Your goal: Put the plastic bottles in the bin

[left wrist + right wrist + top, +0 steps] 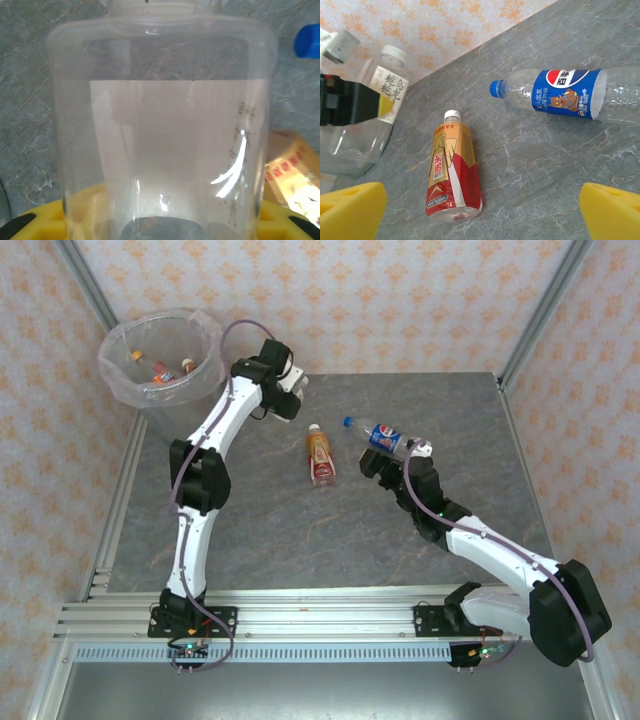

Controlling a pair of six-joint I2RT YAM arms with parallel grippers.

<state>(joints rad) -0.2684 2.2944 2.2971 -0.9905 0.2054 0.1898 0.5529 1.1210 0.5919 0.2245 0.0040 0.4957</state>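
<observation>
A clear bottle with a white label (165,135) stands between my left gripper's (160,222) yellow fingers (45,222), which are shut on it. In the top view this gripper (290,395) is at the far side of the table, just right of the bin (115,365). The bin is grey with a clear bag and has several bottles (160,368) in it. A gold and red bottle (451,170) and a blue-labelled, blue-capped bottle (565,94) lie on the table. My right gripper (480,212) hovers open above them with nothing between its fingers (612,210).
The grey stone-patterned table (300,530) is fenced by aluminium posts and patterned walls. In the right wrist view the left gripper's black body (345,102) and its held bottle (387,82) are at the left. The right arm (500,560) crosses the table's near right.
</observation>
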